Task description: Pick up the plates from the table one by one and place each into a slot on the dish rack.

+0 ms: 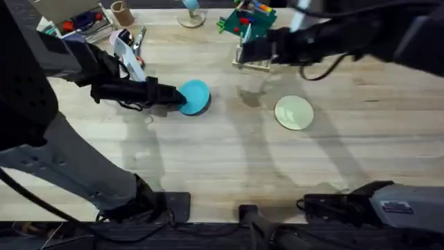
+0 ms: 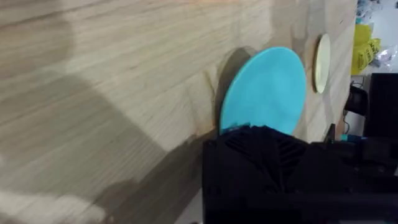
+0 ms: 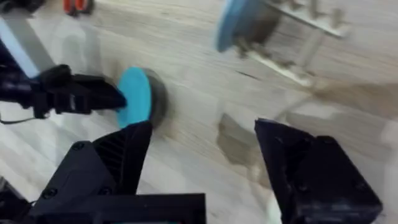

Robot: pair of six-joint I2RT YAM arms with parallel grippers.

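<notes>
The sky-blue plate (image 1: 196, 96) is tilted up on its edge at the table's left-middle, with my left gripper (image 1: 175, 98) shut on its rim. In the left wrist view the blue plate (image 2: 267, 87) rises just above my gripper (image 2: 258, 134) and casts a shadow on the wood. The cream plate (image 1: 294, 112) lies flat to the right; the cream plate (image 2: 322, 62) also shows edge-on. My right gripper (image 1: 244, 51) hovers open at the dish rack (image 1: 254, 64), its fingers (image 3: 118, 162) wide apart with nothing between them. The rack's pegs (image 3: 298, 34) stand beyond them.
A green toy-brick build (image 1: 247, 21) stands just behind the rack. Tools, a white-and-pink object (image 1: 127, 50) and a tray (image 1: 76, 21) crowd the back left corner. Bare table (image 1: 222, 160) lies in front of both plates.
</notes>
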